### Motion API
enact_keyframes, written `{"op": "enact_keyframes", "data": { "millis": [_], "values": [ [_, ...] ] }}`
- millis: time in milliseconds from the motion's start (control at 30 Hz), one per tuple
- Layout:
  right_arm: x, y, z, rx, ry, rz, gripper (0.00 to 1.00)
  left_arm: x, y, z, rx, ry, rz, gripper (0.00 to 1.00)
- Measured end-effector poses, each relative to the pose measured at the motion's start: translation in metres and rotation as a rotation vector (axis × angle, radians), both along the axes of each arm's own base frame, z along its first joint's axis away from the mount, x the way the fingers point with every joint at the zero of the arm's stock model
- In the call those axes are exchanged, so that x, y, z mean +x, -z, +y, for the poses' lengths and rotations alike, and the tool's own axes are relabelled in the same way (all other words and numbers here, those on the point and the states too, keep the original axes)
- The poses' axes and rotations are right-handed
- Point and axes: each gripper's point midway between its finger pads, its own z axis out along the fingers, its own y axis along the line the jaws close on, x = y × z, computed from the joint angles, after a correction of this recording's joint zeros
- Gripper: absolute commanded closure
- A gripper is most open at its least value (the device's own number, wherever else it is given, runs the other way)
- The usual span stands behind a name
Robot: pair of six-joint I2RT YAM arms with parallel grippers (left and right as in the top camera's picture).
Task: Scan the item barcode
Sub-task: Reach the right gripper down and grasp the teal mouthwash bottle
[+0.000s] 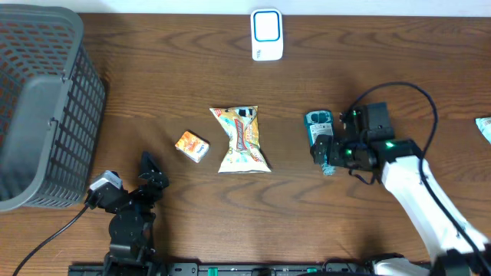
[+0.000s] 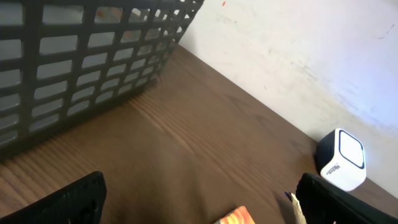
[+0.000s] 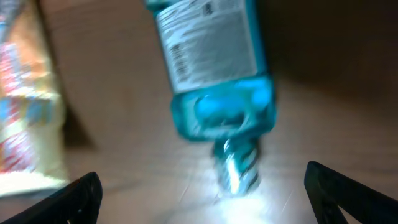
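A teal bottle with a white printed label lies on the wooden table right of centre. In the right wrist view, which is blurred, the bottle points its cap toward the camera. My right gripper hovers over the cap end, open, its jaws wide on either side and touching nothing. A white and blue scanner stands at the far edge; it also shows in the left wrist view. My left gripper rests open at the front left, empty.
A yellow snack bag lies at the centre, with a small orange box to its left. The box's corner shows in the left wrist view. A grey mesh basket fills the left side. Another packet pokes in at the right edge.
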Motion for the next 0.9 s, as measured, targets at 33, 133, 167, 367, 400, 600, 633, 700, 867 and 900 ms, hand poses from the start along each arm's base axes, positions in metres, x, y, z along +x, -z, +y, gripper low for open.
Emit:
{"op": "enact_keyframes", "data": {
  "millis": [33,133,167,367,400,600,633,700,867,900],
  "values": [
    [0.003,0.007,-0.001,-0.013,0.002,0.006,0.01,0.0,0.0,0.0,0.0,0.0,0.0,0.02],
    [0.008,0.025,0.0,-0.042,-0.002,0.038,0.01,0.0,0.0,0.0,0.0,0.0,0.0,0.02],
    [0.007,0.031,0.001,-0.049,-0.007,0.052,0.01,0.0,0.0,0.0,0.0,0.0,0.0,0.02],
    [0.008,0.056,0.014,-0.085,-0.071,0.088,0.01,0.0,0.0,0.0,0.0,0.0,0.0,0.02],
    [0.009,0.061,0.015,-0.09,-0.078,0.096,0.02,0.0,0.0,0.0,0.0,0.0,0.0,0.02],
    [0.022,0.068,0.007,-0.17,-0.077,0.086,0.33,0.0,0.0,0.0,0.0,0.0,0.0,0.02],
    [0.023,0.069,0.005,-0.182,-0.076,0.086,0.38,0.0,0.0,0.0,0.0,0.0,0.0,0.02],
    [0.025,0.068,0.002,-0.199,-0.071,0.08,0.5,0.0,0.0,0.0,0.0,0.0,0.0,0.02],
    [0.026,0.066,0.0,-0.214,-0.066,0.086,0.63,0.0,0.0,0.0,0.0,0.0,0.0,0.02],
    [0.026,0.066,0.0,-0.219,-0.067,0.095,0.67,0.0,0.0,0.0,0.0,0.0,0.0,0.02]
  ]
}}
